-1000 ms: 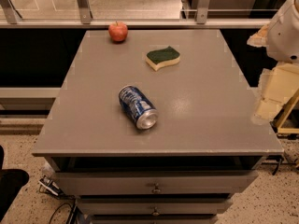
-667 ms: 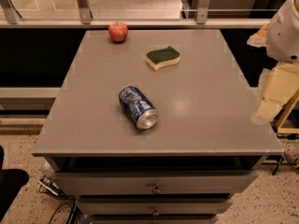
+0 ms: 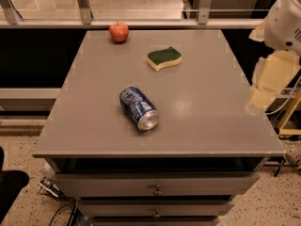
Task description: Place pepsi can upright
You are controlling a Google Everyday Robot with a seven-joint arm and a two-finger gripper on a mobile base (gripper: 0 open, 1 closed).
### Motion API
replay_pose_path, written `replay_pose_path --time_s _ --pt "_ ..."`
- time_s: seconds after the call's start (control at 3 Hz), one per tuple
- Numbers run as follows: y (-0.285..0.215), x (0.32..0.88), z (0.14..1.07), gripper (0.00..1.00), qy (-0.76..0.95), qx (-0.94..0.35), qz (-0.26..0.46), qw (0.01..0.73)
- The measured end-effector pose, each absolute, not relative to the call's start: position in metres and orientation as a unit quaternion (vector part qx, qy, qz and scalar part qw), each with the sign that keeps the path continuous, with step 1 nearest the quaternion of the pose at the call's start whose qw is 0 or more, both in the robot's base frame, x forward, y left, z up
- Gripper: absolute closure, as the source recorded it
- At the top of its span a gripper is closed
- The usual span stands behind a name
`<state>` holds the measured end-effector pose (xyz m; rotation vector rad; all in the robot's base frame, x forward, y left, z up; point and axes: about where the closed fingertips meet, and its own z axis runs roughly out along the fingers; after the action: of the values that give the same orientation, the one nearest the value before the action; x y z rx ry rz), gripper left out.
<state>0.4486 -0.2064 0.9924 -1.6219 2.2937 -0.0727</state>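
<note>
The pepsi can (image 3: 138, 108) is dark blue with white lettering and lies on its side near the middle of the grey table top (image 3: 207, 117). Its silver end faces the front right. My arm comes in at the right edge of the view. Its cream-coloured gripper (image 3: 259, 98) hangs over the table's right edge, well to the right of the can and apart from it. Nothing shows in the gripper.
A green-and-yellow sponge (image 3: 163, 58) lies behind the can, toward the back. A red apple (image 3: 119, 31) sits at the back left edge. Drawers (image 3: 155, 187) run below the table front. A railing and glass stand behind the table.
</note>
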Motion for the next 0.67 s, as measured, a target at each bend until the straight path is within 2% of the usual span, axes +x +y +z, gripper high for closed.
replay_pose_path --time_s 0.67 --pt "-0.139 0.499 0.997 0.0 0.858 -0.493 -0.009 0.142"
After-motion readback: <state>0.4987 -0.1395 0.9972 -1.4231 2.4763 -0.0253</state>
